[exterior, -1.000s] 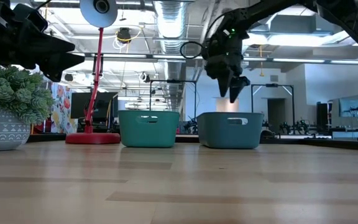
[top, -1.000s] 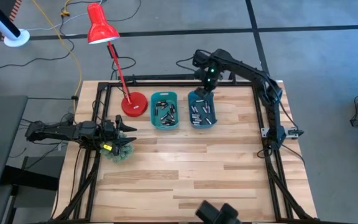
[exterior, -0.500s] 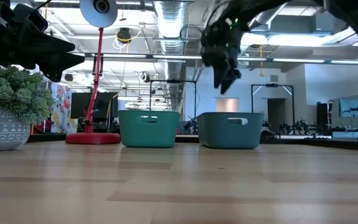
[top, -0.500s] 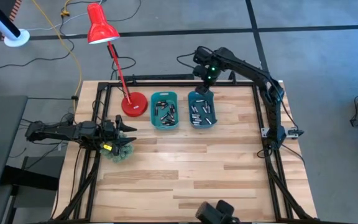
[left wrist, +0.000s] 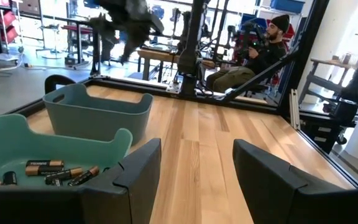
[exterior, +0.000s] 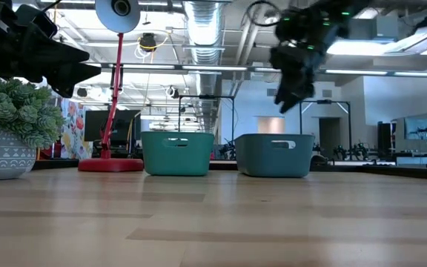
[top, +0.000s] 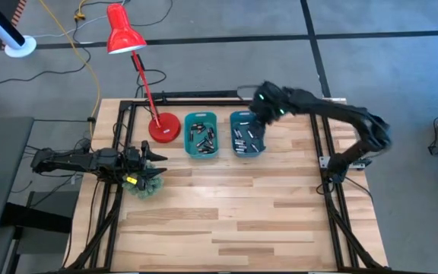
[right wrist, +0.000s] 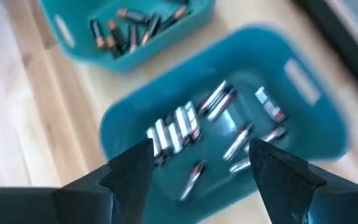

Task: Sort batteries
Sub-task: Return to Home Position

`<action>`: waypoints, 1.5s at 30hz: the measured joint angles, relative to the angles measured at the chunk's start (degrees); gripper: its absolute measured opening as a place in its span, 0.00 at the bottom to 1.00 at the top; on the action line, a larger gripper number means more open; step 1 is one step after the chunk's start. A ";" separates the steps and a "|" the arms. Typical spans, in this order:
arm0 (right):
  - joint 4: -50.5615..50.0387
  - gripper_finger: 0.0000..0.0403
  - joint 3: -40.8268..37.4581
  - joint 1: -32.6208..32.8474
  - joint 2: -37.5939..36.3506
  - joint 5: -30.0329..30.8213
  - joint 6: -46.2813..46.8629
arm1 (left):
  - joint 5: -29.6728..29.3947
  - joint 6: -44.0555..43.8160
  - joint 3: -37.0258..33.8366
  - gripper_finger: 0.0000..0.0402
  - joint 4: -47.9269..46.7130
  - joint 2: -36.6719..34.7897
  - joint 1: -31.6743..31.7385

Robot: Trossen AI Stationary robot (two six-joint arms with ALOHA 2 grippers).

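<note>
Two bins stand side by side at the table's far middle. The teal bin [top: 201, 135] holds dark batteries [right wrist: 129, 28]. The blue bin [top: 248, 133] holds silver-grey batteries [right wrist: 179, 127]. My right gripper [right wrist: 201, 180] hangs open and empty above the blue bin, pointing down; it also shows in the high view [top: 255, 125] and the low view [exterior: 288, 93]. My left gripper [top: 157, 158] waits open and empty at the table's left edge, pointing toward the bins; its wrist view [left wrist: 197, 180] shows the gap between its fingers.
A red desk lamp [top: 124, 34] has its base [top: 164, 127] left of the teal bin. A potted green plant [top: 147, 183] sits under my left arm. A black frame [top: 322, 144] borders the table. A person [left wrist: 260, 53] sits beyond the table.
My right gripper has risen from the blue bin's far end and moved a little toward the table's near edge, staying over the bin. Its arm's elbow has swung toward the table's right edge.
</note>
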 joint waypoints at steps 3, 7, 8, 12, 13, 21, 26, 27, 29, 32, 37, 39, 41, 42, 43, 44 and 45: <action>7.74 0.69 -12.26 2.10 -7.91 -0.04 2.91 | 0.00 -0.21 0.00 0.48 0.00 0.00 0.01; 14.83 0.69 -25.51 4.99 -17.46 -0.04 5.62 | 0.00 0.01 0.00 0.48 0.00 0.00 -0.01; 15.01 0.69 -28.07 5.66 -19.54 -0.04 7.28 | 0.00 -0.13 0.00 0.48 0.00 0.00 0.01; 13.13 0.69 -36.41 7.21 -26.92 -0.04 13.56 | 0.00 -0.03 0.00 0.48 0.00 0.01 -0.01; 13.98 0.69 -38.23 7.56 -28.59 -0.03 14.40 | 0.01 0.03 0.00 0.48 0.00 0.02 -0.01; 21.96 0.69 -50.84 12.83 -41.75 0.00 14.44 | 0.02 0.01 0.00 0.48 0.00 0.02 -0.01; 34.70 0.69 -57.21 15.47 -47.37 -0.02 10.94 | 0.01 -0.04 0.00 0.48 0.00 0.01 0.01; 37.44 0.69 -58.39 15.89 -48.16 0.00 10.34 | 0.00 0.01 0.00 0.48 0.00 0.00 -0.01; 42.16 0.69 -60.83 16.57 -49.39 0.00 10.14 | 0.01 -0.16 0.00 0.48 0.00 0.02 0.00; 45.05 0.69 -64.09 17.64 -51.03 0.00 10.25 | 0.02 -0.16 0.00 0.48 0.00 0.02 0.00; 45.60 0.69 -68.05 21.34 -54.84 0.00 12.54 | 0.01 -0.21 0.00 0.48 0.00 0.01 0.01; 45.47 0.69 -69.43 23.01 -56.40 -0.01 12.98 | 0.02 -0.15 0.00 0.48 0.00 0.01 0.01; 45.82 0.69 -70.71 24.49 -58.22 -0.02 13.04 | 0.02 0.03 0.00 0.48 0.00 0.00 0.01; 45.91 0.69 -71.41 25.10 -59.37 0.00 13.04 | 0.02 -0.01 0.00 0.48 0.00 0.02 -0.01; 45.86 0.69 -72.02 25.58 -60.48 0.01 13.14 | 0.02 -0.18 0.00 0.48 0.00 0.00 0.00; 46.18 0.69 -72.36 26.04 -61.55 0.11 13.33 | 0.02 -0.21 0.00 0.48 0.00 0.02 -0.01; 46.15 0.69 -72.41 26.43 -62.55 0.14 13.43 | 0.02 -0.21 0.00 0.48 0.00 0.01 -0.01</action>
